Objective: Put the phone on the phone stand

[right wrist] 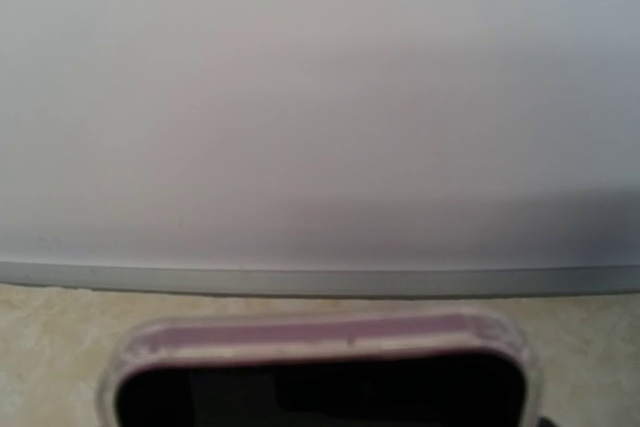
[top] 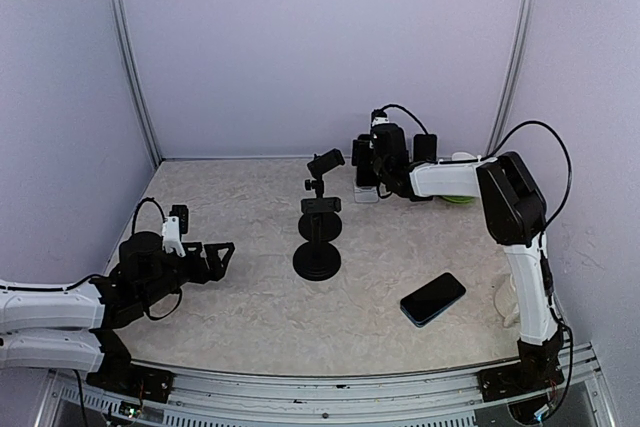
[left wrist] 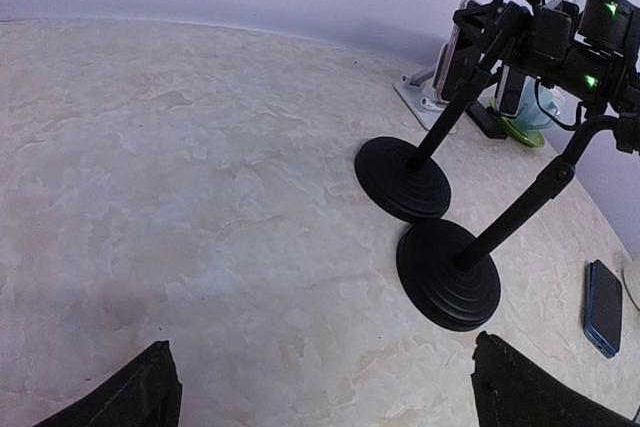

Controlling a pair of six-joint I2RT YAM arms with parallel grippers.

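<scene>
black stands (top: 317,262) mid-table; dark phone (top: 433,299) flat

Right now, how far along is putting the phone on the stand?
A phone is already at the pale stand by the back wall; the two black stands mid-table both look empty. In hand: the right pincer is at a pink-edged phone, grip unclear. A dark phone lies flat on the table; the left pincer is open and empty. Left: finish seating the phone on the pale stand and back away.
</scene>
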